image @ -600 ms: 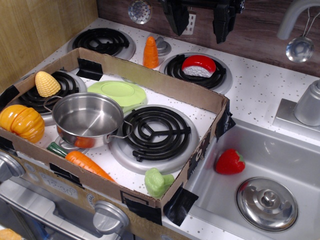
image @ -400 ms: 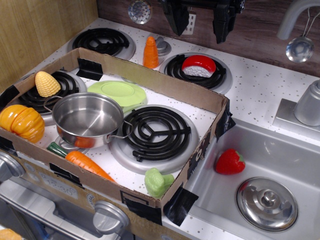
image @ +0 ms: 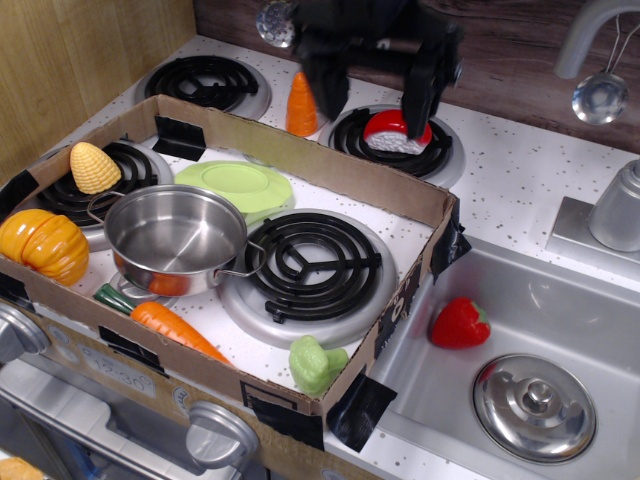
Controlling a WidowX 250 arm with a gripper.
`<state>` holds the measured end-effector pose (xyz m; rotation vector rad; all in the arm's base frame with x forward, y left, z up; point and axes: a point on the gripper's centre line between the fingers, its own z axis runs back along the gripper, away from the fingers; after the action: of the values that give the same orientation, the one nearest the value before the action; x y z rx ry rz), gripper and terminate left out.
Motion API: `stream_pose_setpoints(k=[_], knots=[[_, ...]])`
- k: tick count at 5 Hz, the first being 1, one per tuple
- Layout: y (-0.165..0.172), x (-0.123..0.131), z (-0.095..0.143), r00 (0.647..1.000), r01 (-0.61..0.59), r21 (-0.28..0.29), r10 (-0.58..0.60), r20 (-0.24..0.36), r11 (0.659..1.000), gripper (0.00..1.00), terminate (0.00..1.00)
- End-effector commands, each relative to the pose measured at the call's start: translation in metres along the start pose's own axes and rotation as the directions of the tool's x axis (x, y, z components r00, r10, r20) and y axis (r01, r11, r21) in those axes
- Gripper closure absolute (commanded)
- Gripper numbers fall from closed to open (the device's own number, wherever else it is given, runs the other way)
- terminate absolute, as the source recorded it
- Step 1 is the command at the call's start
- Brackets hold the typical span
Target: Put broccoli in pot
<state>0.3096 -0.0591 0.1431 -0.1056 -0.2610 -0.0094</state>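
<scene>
Pumpkin [image: 42,245] at far left edge of cardboard tray [image: 330,170]; corn [image: 94,167] just behind it on a burner; pot [image: 176,240] left-centre in the tray, upright, empty inside, wire handle toward the front-centre burner [image: 300,262]; carrot [image: 175,328] lying just in front of the pot; green plate [image: 238,187] just behind the pot, not the target; broccoli [image: 316,363] in the tray's front right corner, lying against the cardboard wall, well apart from the pot, untouched; gripper [image: 368,92] high at the back over the rear burners, jaws spread wide, holding nothing, blurred; red cheese wedge [image: 397,132] beneath its right finger; strawberry [image: 460,324] and steel lid [image: 534,406] in the sink [image: 560,300] at right, off the desk. Step in hand looks like approach, grasp not begun; next move likely calls for travelling forward and down to that front corner, clearing the tray wall, closing across the floret head.
</scene>
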Motion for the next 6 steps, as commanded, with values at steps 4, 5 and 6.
stream_pose_setpoints(k=[4,5,6], knots=[[-0.001,-0.076,0.010,0.989,-0.138,0.129,0.143,-0.030,0.982,0.00,0.00],[0.008,-0.075,0.000,0.989,-0.136,0.129,0.142,-0.038,0.982,0.00,0.00],[0.015,-0.074,-0.008,0.991,-0.115,0.145,0.122,-0.045,0.983,0.00,0.00]])
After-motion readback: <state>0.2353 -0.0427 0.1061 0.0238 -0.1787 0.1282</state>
